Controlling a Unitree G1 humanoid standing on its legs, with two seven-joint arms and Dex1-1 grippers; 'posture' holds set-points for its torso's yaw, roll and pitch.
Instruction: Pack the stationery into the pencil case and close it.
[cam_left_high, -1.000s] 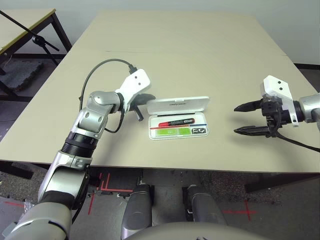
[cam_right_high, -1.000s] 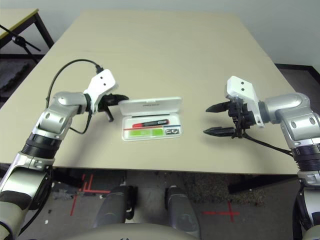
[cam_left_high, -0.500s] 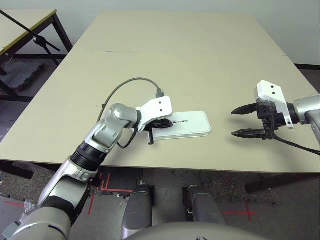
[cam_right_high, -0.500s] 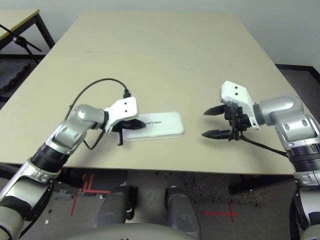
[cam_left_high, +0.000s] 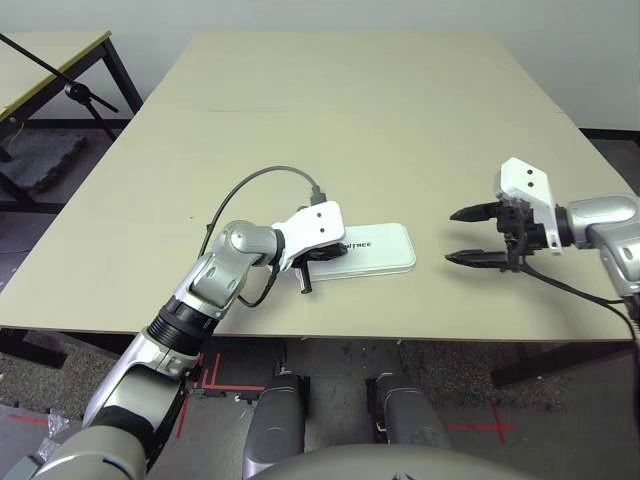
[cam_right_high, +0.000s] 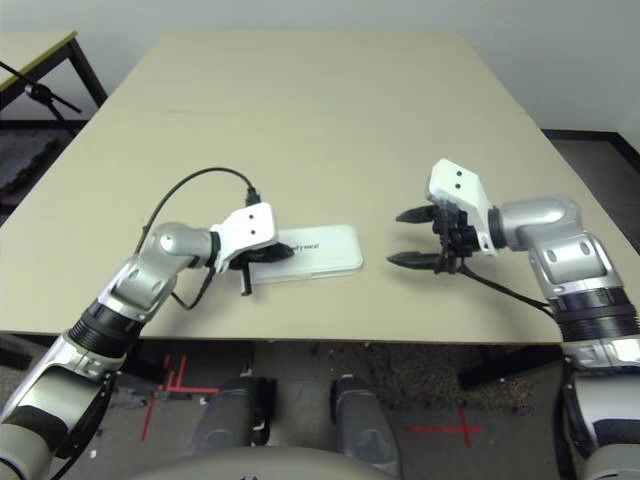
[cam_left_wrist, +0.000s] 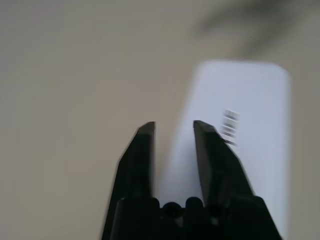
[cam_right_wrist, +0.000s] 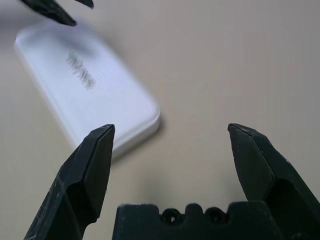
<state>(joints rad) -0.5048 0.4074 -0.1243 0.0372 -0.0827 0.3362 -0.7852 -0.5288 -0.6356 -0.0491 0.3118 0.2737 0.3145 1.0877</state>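
The white pencil case (cam_left_high: 375, 250) lies flat and closed on the tan table, its dark lettering facing up. The stationery is hidden inside it. My left gripper (cam_left_high: 318, 262) sits low at the case's left end. Its two black fingers (cam_left_wrist: 142, 145) stand a little apart with nothing between them, one of them over the lid's edge (cam_left_wrist: 245, 125). My right gripper (cam_left_high: 453, 236) hovers to the right of the case, a short gap away, wide open and empty. The right wrist view shows the case's corner (cam_right_wrist: 95, 95) ahead of the spread fingers.
The table's front edge (cam_left_high: 330, 335) runs close in front of the case. A black cable (cam_left_high: 255, 180) loops above my left wrist. At the far left stand a second table (cam_left_high: 50, 45) and a black stand (cam_left_high: 75, 90).
The lid, standing open a second ago, now lies shut. My left gripper came down over the case's left end and has parted its fingers. My right gripper edged a little toward the case.
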